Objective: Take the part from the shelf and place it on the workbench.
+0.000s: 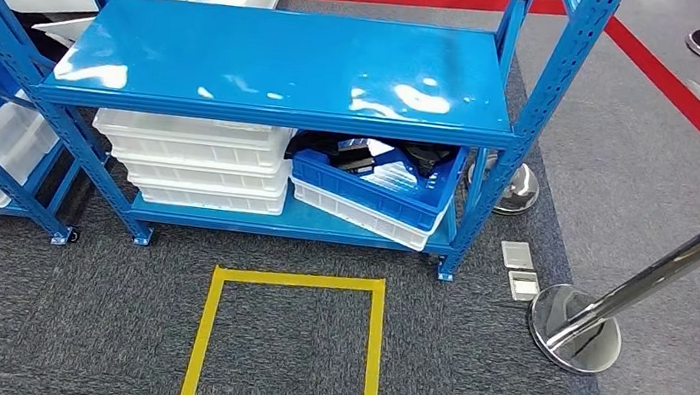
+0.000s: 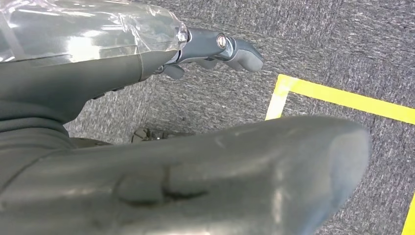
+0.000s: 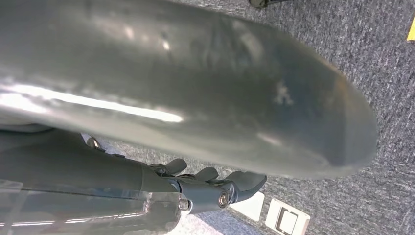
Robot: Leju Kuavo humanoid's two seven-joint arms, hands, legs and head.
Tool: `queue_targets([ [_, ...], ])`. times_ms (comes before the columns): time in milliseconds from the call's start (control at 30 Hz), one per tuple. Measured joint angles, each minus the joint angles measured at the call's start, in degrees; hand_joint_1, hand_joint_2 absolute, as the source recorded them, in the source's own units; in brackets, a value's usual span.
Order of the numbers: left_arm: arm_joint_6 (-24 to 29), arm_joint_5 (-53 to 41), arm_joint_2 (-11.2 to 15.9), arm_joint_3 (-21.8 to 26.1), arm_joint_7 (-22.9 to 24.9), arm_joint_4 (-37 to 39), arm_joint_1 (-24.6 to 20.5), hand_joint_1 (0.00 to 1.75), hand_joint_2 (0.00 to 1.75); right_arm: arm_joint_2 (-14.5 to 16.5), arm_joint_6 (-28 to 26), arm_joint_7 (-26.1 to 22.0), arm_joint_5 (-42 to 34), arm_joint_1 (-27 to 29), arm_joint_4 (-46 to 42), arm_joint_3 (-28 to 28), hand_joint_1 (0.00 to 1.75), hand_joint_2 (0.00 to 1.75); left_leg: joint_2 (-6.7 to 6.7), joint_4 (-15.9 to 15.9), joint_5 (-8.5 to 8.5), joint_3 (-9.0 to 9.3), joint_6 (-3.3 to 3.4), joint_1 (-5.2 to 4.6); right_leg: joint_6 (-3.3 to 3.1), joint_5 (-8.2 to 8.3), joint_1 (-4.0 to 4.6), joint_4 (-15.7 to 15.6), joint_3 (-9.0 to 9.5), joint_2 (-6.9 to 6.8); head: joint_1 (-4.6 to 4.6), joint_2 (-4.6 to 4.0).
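A blue shelf [image 1: 291, 69] stands on grey carpet [image 1: 58, 323] behind a yellow tape square [image 1: 287, 351]. On its lower level, a tilted blue bin [image 1: 378, 183] at the right holds dark parts [image 1: 356, 153], resting on a white tray [image 1: 364, 214]; stacked white trays [image 1: 200, 159] sit to the left. The left hand [image 2: 215, 49] and right hand [image 3: 215, 186] hang over the carpet, fingers loosely apart, holding nothing. A chrome post [image 1: 605, 299] stands at the right.

The dark parts [image 1: 372, 152] in the tilted blue bin [image 1: 380, 183] are largely hidden under the shelf board [image 1: 281, 68], and their shape cannot be made out. The left robot hand [image 2: 215, 51] is partly hidden by its thumb, as is the right robot hand [image 3: 215, 188]; both hands are open and empty.
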Motion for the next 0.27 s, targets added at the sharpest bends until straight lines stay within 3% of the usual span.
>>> queue_targets([
  [267,-0.04,0.0,0.0,0.0,0.11,0.0,-0.06,0.0,0.0,0.02,0.56,1.43,-0.04,-0.03,0.01,0.75,0.0,0.0,-0.04,-0.71,0.42,0.39,-1.1,0.11,-0.44,-0.19,0.14,0.08,0.04,-0.02,-0.15,0.0],
])
